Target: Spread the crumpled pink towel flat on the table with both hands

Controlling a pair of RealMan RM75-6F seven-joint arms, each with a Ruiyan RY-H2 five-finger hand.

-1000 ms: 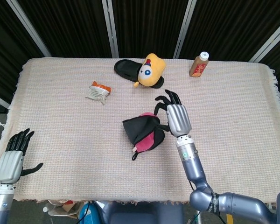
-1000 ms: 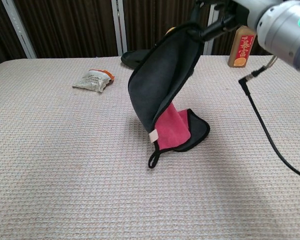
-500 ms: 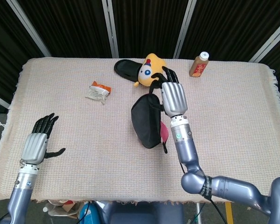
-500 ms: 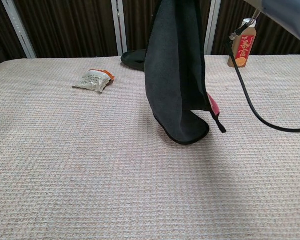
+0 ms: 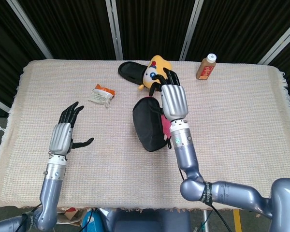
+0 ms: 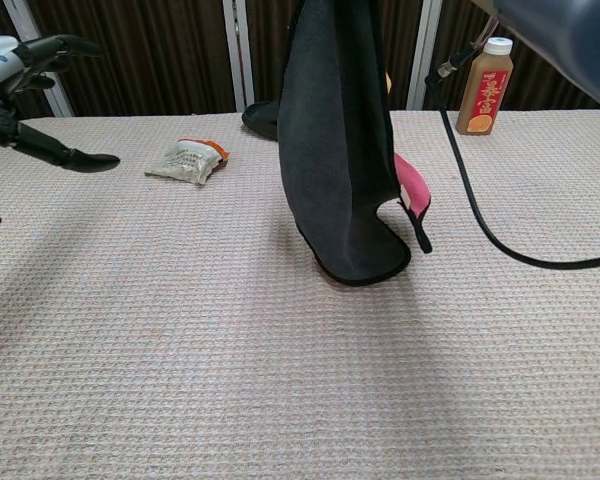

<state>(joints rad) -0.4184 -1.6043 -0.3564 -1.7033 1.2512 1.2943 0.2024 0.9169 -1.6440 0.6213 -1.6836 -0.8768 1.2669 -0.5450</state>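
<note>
The right hand (image 5: 173, 100) holds the towel (image 6: 342, 150) by its upper edge, lifted over the middle of the worktop (image 5: 241, 121); the cloth hangs long axis vertical, dark side out, a pink strip showing at its right edge (the grip itself is cut off at the top of the chest view), its lowest fold seemingly just brushing the surface; the left hand (image 5: 65, 133) hovers empty with fingers apart, well to the towel's left; so the free lower hem lies to the right of that hand, which has the gap to cross before the two can pull it flat.
</note>
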